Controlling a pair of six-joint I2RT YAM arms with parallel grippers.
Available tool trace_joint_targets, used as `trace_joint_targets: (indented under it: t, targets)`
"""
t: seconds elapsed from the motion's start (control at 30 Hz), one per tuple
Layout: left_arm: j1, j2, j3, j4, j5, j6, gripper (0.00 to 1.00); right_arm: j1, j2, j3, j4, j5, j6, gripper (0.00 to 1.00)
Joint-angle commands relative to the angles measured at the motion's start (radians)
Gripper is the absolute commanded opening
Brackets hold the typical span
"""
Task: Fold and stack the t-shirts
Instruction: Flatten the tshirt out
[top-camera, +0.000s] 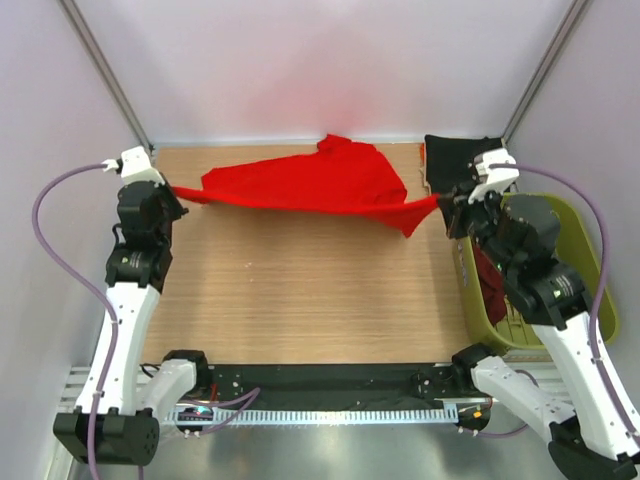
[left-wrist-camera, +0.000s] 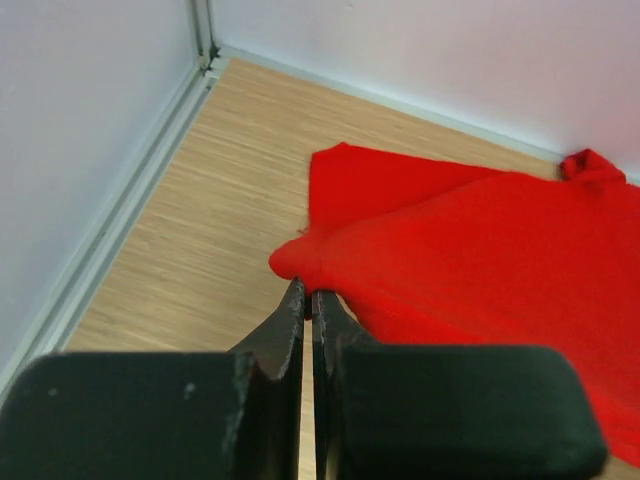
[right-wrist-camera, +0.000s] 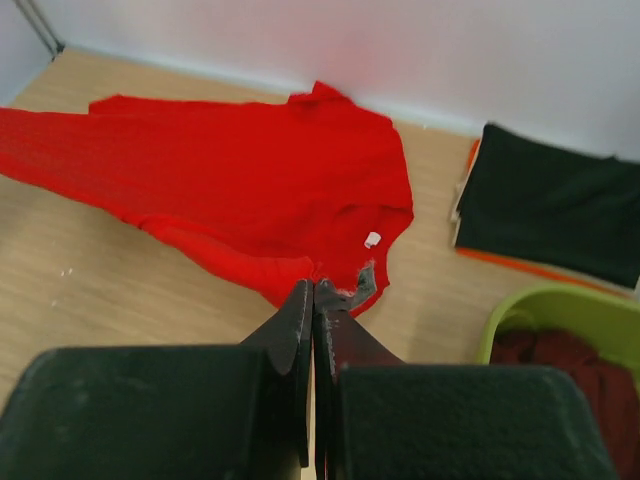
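A bright red t-shirt (top-camera: 310, 182) hangs stretched across the back of the table between my two grippers, its far part resting on the wood. My left gripper (top-camera: 172, 190) is shut on its left corner (left-wrist-camera: 300, 262). At the right, my right gripper (top-camera: 445, 200) is shut on the opposite edge (right-wrist-camera: 330, 270). A folded black t-shirt (top-camera: 455, 158) lies at the back right corner (right-wrist-camera: 550, 200). A dark maroon t-shirt (top-camera: 490, 285) sits inside the basket (right-wrist-camera: 570, 365).
An olive-green plastic basket (top-camera: 580, 235) stands on the table's right side, beside my right arm. White walls close in the table at the back and both sides. Bare wood (top-camera: 300, 290) fills the middle and front.
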Motion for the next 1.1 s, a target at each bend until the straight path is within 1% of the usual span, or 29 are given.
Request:
trace_joint_targets:
  t: [0.0,0.1,0.13,0.17,0.23,0.27,0.3,0.33,0.37,0.4,0.43,0.47,0.53,0.6,0.73,0.87,0.93,1.0,1.07]
  targets:
    - [0.01,-0.079,0.0,0.043,-0.071,0.052,0.0,0.001,-0.074,-0.011,-0.108,-0.006,0.112,0.01]
    - [0.009,-0.093,0.083,-0.009,-0.016,0.019,0.0,0.0,-0.072,0.07,-0.128,-0.005,0.121,0.01]
    - [0.01,-0.102,0.137,-0.024,-0.003,0.004,0.0,0.0,-0.069,0.103,-0.128,-0.011,0.126,0.01]
    - [0.009,-0.113,0.162,-0.027,0.026,-0.012,0.0,0.0,-0.058,0.18,-0.134,-0.018,0.132,0.01]
    - [0.009,-0.145,0.221,-0.036,0.054,-0.052,0.0,0.001,-0.054,0.261,-0.135,-0.035,0.139,0.01]
    - [0.009,-0.156,0.28,-0.042,0.067,-0.064,0.0,0.0,-0.046,0.344,-0.134,-0.038,0.142,0.01]
    - [0.009,-0.172,0.311,-0.049,0.1,-0.087,0.0,0.0,-0.048,0.384,-0.126,-0.055,0.144,0.01]
    - [0.009,-0.18,0.369,-0.064,0.114,-0.099,0.0,0.0,-0.052,0.438,-0.082,-0.084,0.147,0.01]
    - [0.009,-0.191,0.397,-0.069,0.142,-0.116,0.01,0.0,-0.073,0.452,-0.045,-0.136,0.156,0.01]
    - [0.009,-0.211,0.423,-0.07,0.155,-0.141,0.0,0.001,-0.087,0.464,-0.005,-0.152,0.17,0.01]
    - [0.009,-0.222,0.455,-0.078,0.165,-0.157,0.0,0.001,-0.1,0.473,0.065,-0.182,0.19,0.01]
    - [0.009,-0.229,0.512,-0.081,0.175,-0.171,0.0,0.0,-0.11,0.489,0.099,-0.189,0.199,0.01]
    - [0.009,-0.245,0.575,-0.093,0.191,-0.205,0.0,0.0,-0.132,0.512,0.163,-0.186,0.221,0.01]
    - [0.009,-0.249,0.661,-0.108,0.188,-0.23,0.01,0.0,-0.138,0.55,0.196,-0.19,0.225,0.01]
    - [0.009,-0.24,0.754,-0.141,0.199,-0.268,0.01,-0.002,-0.106,0.641,0.217,-0.186,0.225,0.01]
    - [0.009,-0.233,0.756,-0.153,0.185,-0.256,0.01,0.0,-0.066,0.691,0.219,-0.146,0.181,0.01]
    - [0.009,-0.219,0.727,-0.154,0.185,-0.256,0.0,0.001,-0.032,0.702,0.202,-0.101,0.112,0.01]
    - [0.009,-0.196,0.695,-0.145,0.188,-0.254,0.0,0.001,0.058,0.739,0.175,-0.023,0.033,0.01]
    - [0.009,-0.173,0.645,-0.127,0.177,-0.234,0.0,0.0,0.168,0.757,0.158,-0.006,0.0,0.01]
